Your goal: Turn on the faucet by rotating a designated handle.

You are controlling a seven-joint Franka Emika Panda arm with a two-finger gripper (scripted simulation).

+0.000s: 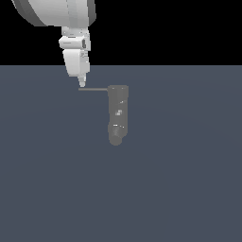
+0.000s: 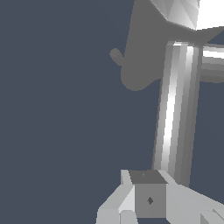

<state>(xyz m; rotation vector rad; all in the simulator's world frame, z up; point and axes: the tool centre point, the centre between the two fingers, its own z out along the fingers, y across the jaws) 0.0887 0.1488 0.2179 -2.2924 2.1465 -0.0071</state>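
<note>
Exterior view: the hand [image 1: 82, 84] sits at the free tip of the handle [image 1: 93, 89], which juts from the faucet [image 1: 117, 115]; open or closed, I cannot tell. Push sideways steadily, staying near the tip

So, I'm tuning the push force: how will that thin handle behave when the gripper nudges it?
The handle looks stiff, so it probably swings rather than bends. Being slim and smooth, it may slip off the gripper at its tip. The thick faucet likely stays put.
</note>
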